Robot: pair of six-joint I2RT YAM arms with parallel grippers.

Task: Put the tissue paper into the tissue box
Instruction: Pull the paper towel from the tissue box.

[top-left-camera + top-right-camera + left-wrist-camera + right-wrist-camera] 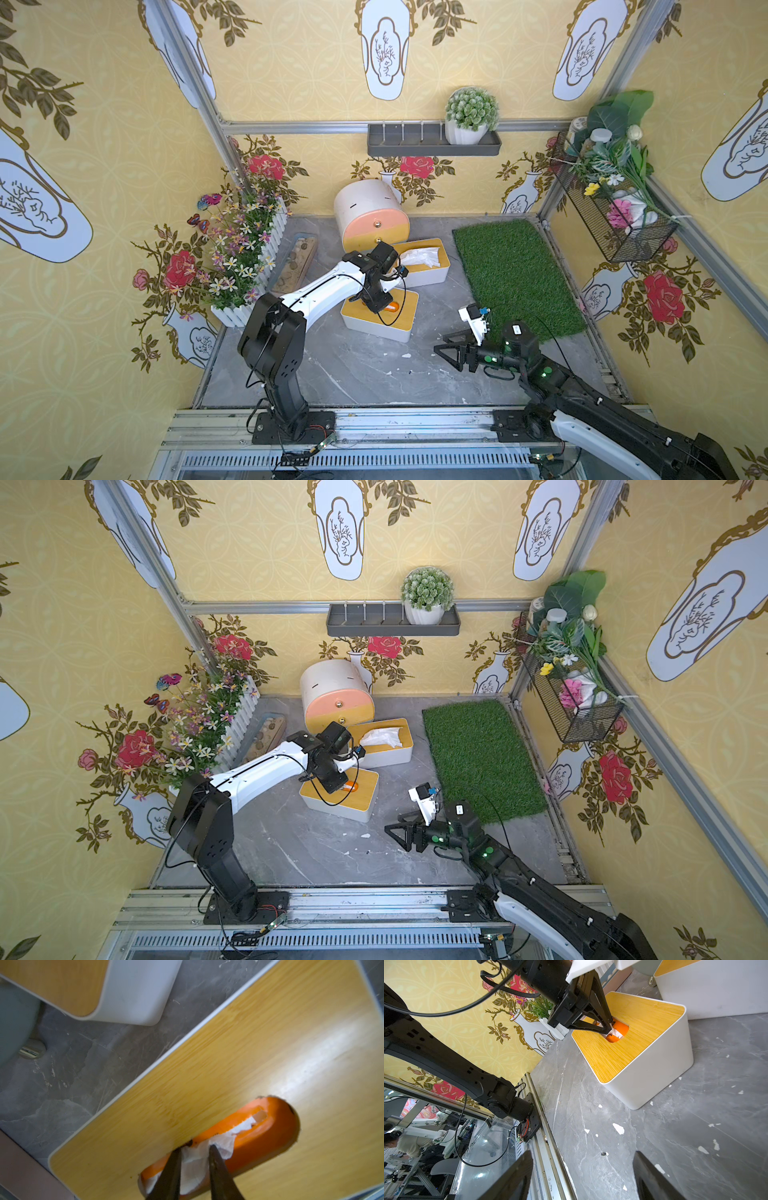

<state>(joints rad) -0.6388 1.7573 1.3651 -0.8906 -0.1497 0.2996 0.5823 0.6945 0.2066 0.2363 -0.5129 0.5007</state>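
Tissue paper (195,1165), judged soft and tearable, is pinched in a bunch by the left gripper (196,1150) at the near tissue box's (228,1053) slot (276,1126); the right gripper (451,353) is open.

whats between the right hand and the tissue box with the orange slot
Only grey tabletop with a few small white scraps; nothing else between the right hand and the tissue box, seen in the right wrist view.

Yellow floral wallpaper (291,75), grey marble floor (353,374), green turf mat (515,274), wall shelf (432,148) with potted plant (471,110)
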